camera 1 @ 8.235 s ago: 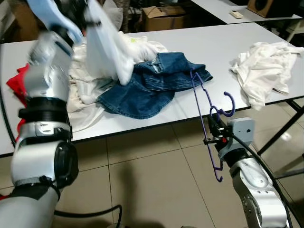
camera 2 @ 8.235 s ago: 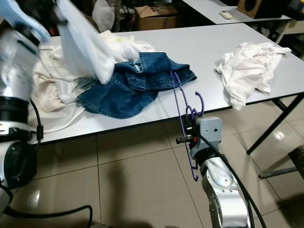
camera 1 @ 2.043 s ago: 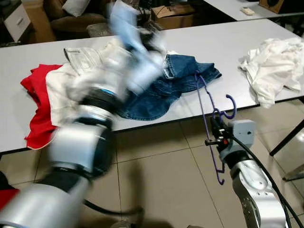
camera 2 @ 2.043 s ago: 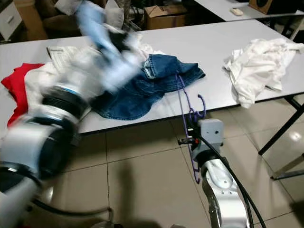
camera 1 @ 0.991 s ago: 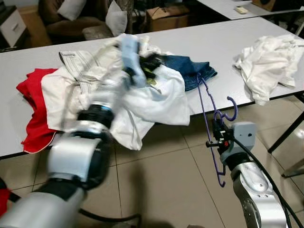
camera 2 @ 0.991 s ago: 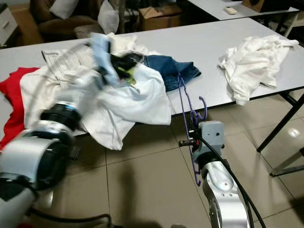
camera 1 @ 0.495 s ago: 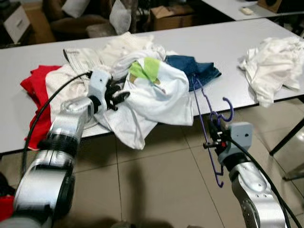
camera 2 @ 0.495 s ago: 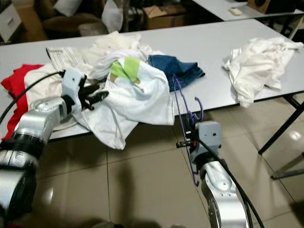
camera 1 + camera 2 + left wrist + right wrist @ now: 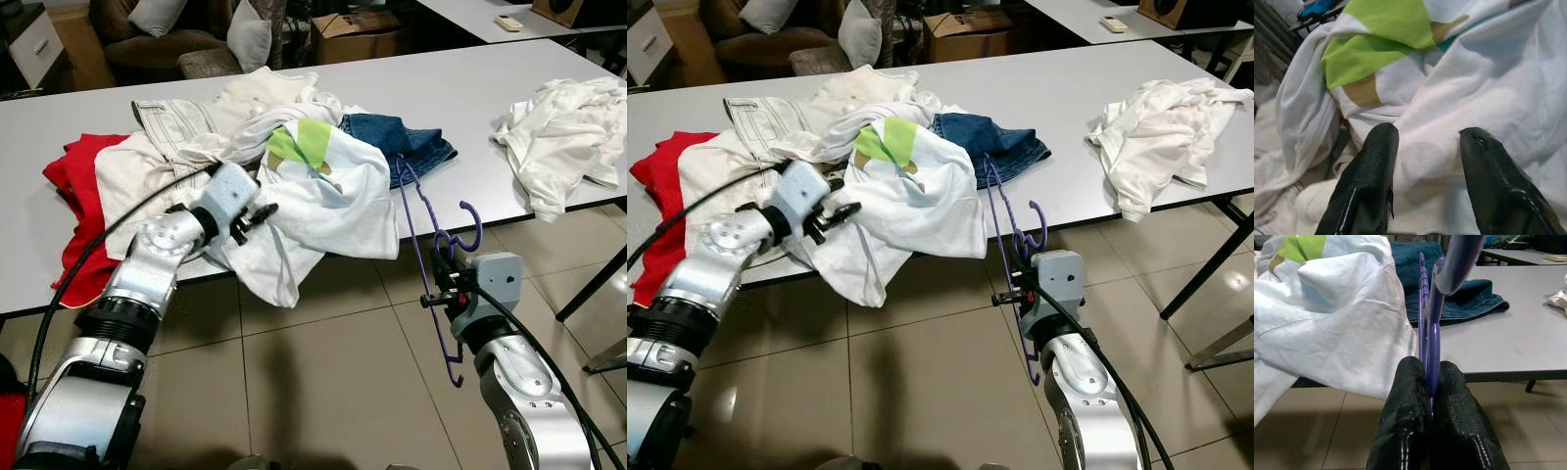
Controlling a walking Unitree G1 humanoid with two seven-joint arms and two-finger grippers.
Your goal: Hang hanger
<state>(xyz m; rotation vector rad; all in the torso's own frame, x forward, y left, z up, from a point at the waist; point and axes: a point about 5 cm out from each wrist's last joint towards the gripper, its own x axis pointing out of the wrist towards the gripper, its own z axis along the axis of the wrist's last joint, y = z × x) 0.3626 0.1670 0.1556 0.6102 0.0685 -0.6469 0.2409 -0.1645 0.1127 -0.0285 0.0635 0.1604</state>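
Observation:
A purple hanger [image 9: 419,227] stands upright in front of the table edge, with my right gripper [image 9: 438,285] shut on the base of its hook; the right wrist view shows the black fingers [image 9: 1410,396] pinched on the purple wire [image 9: 1430,323]. My left gripper [image 9: 257,216] lies at the left edge of a white T-shirt [image 9: 338,201] with a green patch, which is draped over the clothes pile and hangs past the table edge. In the left wrist view that gripper [image 9: 1429,134] is open, and white cloth [image 9: 1488,88] lies just beyond its fingers.
On the grey table [image 9: 460,88] lie blue jeans [image 9: 416,149] partly under the T-shirt, cream garments [image 9: 162,157], a red garment [image 9: 71,191] at the left and a white heap [image 9: 563,122] at the right. A table leg [image 9: 591,282] slants at the right. Tiled floor [image 9: 323,372] lies below.
My left arm swung a white T-shirt down over the jeans and let it go; it has since shifted slightly right along the shirt's edge. The right gripper still holds the hanger.

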